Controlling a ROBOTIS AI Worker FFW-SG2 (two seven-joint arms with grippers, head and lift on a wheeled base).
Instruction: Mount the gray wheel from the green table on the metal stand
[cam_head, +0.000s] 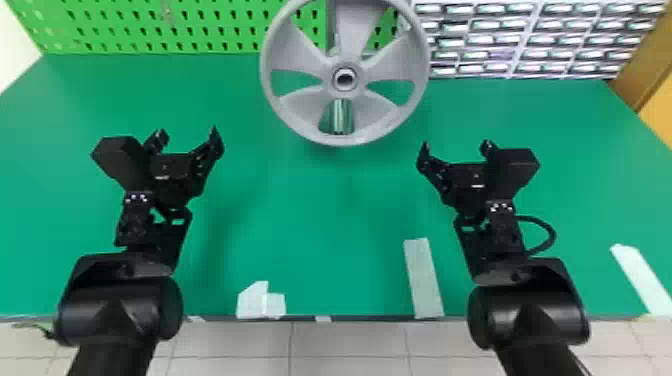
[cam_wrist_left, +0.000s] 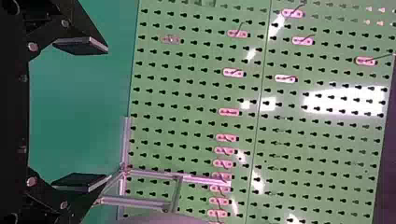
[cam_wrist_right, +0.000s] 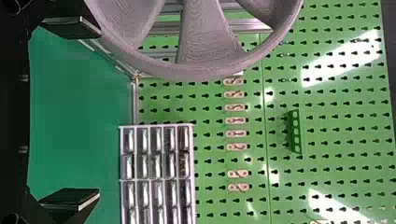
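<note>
In the head view my left gripper (cam_head: 186, 140) stands open over the green table, left of the gray wheel (cam_head: 305, 94). My right gripper (cam_head: 456, 150) is likewise open, to the wheel's right and nearer the robot. The wheel is upright in front of the metal stand (cam_head: 342, 116), whose bars show through the spoke gaps; neither gripper touches it. The left wrist view has the left gripper (cam_wrist_left: 81, 114) with nothing between its fingers, and the stand's bars (cam_wrist_left: 135, 201) beyond. In the right wrist view the right gripper (cam_wrist_right: 71, 112) is empty, near the wheel (cam_wrist_right: 205, 44).
A green pegboard (cam_head: 125, 30) rises behind the table (cam_head: 320, 225). Drawer units (cam_head: 542, 40) stand at the back right. Pale tape strips (cam_head: 424, 277) lie along the table's front part. A small green holder (cam_wrist_right: 295, 131) hangs on the pegboard.
</note>
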